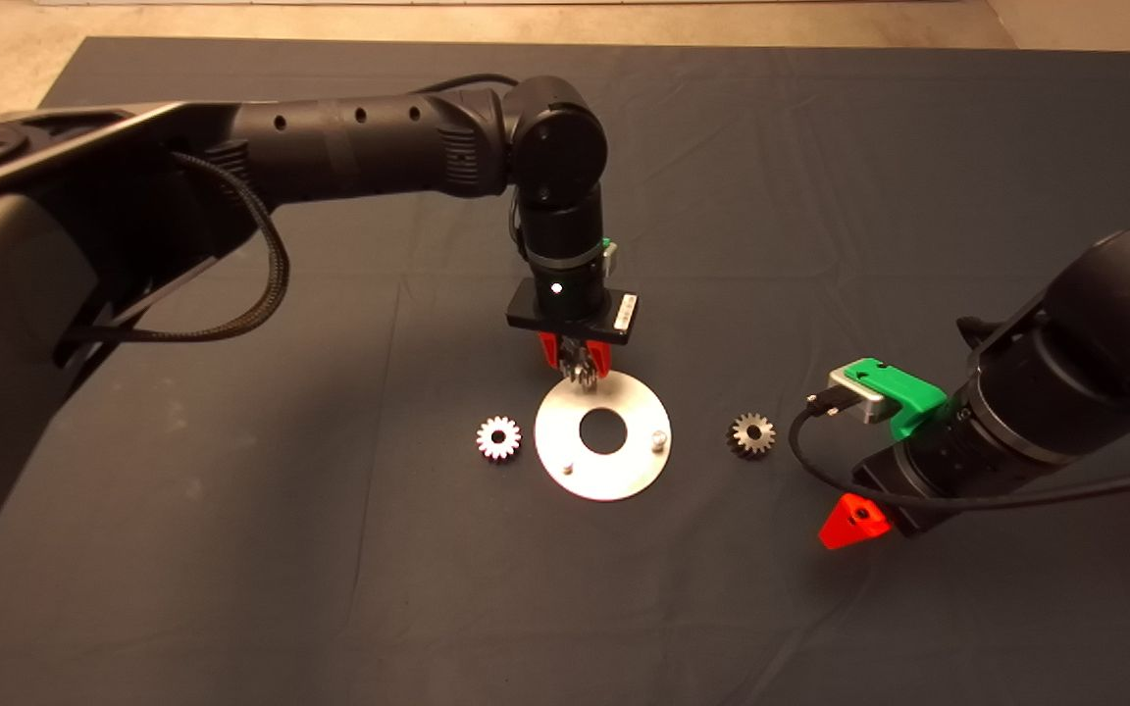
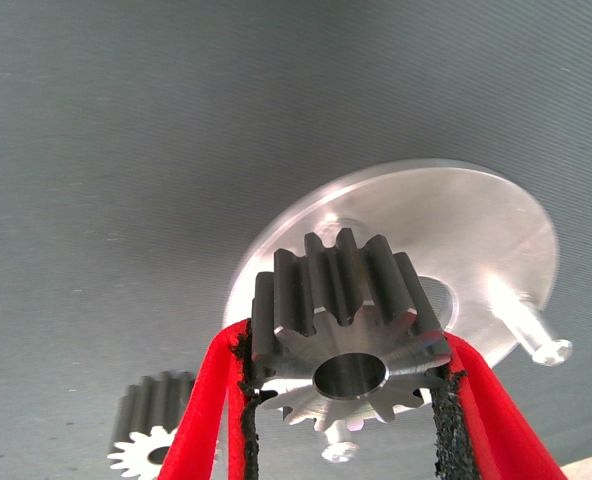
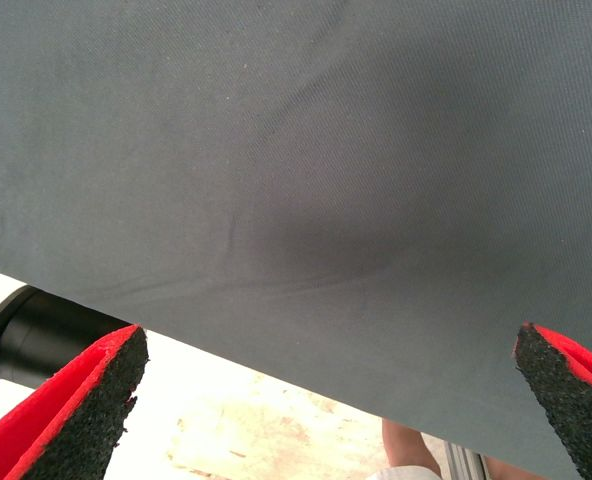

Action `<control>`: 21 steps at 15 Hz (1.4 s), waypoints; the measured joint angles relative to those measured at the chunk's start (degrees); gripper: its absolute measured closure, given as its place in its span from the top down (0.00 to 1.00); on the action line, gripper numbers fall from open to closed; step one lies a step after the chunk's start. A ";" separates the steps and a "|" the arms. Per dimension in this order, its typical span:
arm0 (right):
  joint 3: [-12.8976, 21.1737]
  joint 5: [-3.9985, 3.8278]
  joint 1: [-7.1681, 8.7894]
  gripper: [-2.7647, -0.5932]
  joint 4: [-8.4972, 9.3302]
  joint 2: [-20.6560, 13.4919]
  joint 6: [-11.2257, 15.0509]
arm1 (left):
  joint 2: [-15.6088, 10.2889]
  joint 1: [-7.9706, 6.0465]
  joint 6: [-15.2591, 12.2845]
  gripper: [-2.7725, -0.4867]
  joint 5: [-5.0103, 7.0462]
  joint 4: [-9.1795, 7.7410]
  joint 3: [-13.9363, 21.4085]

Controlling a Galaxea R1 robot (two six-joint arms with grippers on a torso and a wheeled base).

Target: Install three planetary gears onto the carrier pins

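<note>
Gears number three: we clamp one point(image 2: 348, 335) in our left gripper point(image 1: 577, 361) at the plate's point(image 1: 624, 466) far rim, one point(image 1: 498, 437) lies just left of the plate, and one point(image 1: 750, 433) lies to its right. We count two bare pins point(image 1: 659, 439) in the head view. Wide bare mat point(image 1: 820, 196) rings everything. Our right gripper point(image 3: 326, 400) hangs spread wide over the mat's near right part, holding nothing.

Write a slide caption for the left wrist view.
Left gripper holds a planetary gear over the carrier plate.
</note>
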 joint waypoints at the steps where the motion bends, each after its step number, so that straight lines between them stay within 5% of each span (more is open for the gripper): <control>1: 0.00 0.02 0.00 0.99 0.02 0.00 0.00 | 0.08 0.00 0.00 0.14 -0.09 -0.10 0.00; 14: 0.00 0.02 0.00 0.99 0.11 0.00 0.00 | 0.05 0.00 -3.43 0.14 0.02 -0.21 -2.23; 21: 0.00 0.02 0.00 0.99 0.17 0.00 0.00 | 0.03 0.33 -3.85 0.14 0.04 -2.41 -2.23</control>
